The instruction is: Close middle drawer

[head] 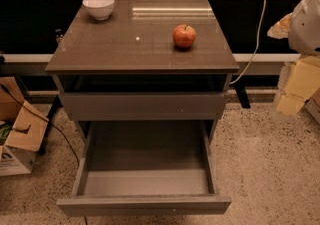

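Note:
The middle drawer (145,204) is a wide, shallow grey box pulled far out toward me from the grey cabinet (142,51). Its low, plain front is nearest to me, and the box is empty inside. Above it, a taller grey drawer front (144,106) sits nearly flush under the cabinet top. My gripper (306,19) is a pale rounded shape at the right edge of the view. It is higher than the cabinet top, well to the right of the cabinet and apart from the drawer.
A red apple (184,36) and a white bowl (98,6) stand on the cabinet top. Cardboard boxes (20,134) sit on the floor at the left. A white cable (255,44) hangs behind the cabinet. The floor is speckled.

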You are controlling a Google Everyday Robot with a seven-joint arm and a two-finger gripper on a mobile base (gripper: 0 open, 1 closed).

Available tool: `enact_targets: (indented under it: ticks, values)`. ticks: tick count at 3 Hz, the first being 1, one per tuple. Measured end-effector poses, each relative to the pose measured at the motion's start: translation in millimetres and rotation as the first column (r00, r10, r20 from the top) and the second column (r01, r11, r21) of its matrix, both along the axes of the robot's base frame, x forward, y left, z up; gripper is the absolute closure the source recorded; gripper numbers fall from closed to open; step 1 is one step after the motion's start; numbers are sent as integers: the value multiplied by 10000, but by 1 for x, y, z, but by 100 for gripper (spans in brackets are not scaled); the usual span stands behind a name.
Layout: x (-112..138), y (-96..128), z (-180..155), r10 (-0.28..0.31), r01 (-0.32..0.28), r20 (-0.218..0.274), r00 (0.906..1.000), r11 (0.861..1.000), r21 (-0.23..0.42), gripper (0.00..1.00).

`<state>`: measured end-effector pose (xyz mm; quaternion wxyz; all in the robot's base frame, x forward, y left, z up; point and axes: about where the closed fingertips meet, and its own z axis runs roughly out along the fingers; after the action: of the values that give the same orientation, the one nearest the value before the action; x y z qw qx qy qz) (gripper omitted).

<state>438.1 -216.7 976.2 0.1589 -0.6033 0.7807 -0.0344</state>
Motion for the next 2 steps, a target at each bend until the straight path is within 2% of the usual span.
enact_targets:
  ticks: [1,2]
  values:
    - [0,0,0,0,0,0,10000,10000,0,0]
    - [0,1,2,-3,3,84,10000,10000,3,12]
